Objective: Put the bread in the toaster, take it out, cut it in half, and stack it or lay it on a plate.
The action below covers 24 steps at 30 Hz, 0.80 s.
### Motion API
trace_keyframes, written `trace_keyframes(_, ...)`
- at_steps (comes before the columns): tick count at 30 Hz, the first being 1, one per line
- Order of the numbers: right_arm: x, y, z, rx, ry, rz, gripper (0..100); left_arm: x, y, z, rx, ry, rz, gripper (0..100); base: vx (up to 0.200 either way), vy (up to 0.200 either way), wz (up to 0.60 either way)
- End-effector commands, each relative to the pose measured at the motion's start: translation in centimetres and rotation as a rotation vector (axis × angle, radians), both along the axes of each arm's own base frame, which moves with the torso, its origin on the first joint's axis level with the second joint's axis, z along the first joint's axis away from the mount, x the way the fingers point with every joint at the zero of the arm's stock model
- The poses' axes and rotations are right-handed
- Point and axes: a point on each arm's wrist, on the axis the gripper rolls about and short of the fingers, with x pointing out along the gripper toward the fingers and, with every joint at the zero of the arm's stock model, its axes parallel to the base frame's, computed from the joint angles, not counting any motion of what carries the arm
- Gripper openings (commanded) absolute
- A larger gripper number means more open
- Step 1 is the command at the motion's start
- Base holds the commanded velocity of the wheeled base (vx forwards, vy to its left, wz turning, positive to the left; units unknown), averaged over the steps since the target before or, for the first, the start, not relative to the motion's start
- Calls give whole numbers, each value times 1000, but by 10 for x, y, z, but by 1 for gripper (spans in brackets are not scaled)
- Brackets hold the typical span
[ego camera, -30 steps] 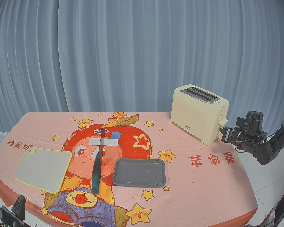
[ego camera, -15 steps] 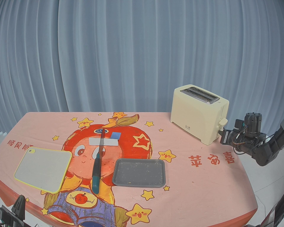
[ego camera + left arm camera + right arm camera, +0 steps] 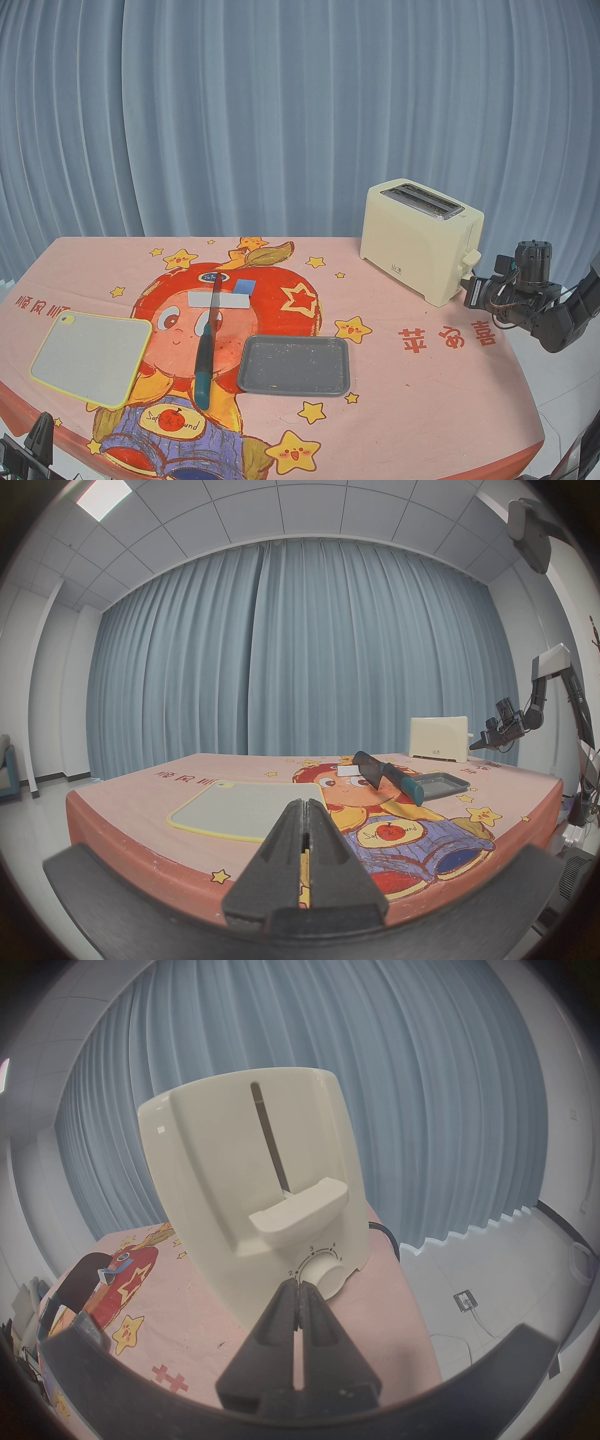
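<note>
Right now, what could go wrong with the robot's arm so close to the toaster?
1. The right tool, shut, points at the dial under the lever; a nudge might turn the setting.
2. A push there might slide the toaster sideways.
3. The knife lies loose between the cutting board and the tray; a careless reach might knock it.

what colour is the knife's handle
Teal. The knife handle shows best in the head view.
</note>
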Motion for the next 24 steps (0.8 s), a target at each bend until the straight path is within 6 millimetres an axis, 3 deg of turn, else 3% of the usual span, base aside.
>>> trace_keyframes(1,-23,14,22,6,-58,59,0,1,0,-5,0,8,0,0,0,0,0)
trace_keyframes(24,-17,12,18,7,-48,45,0,1,0,-5,0,8,0,0,0,0,0)
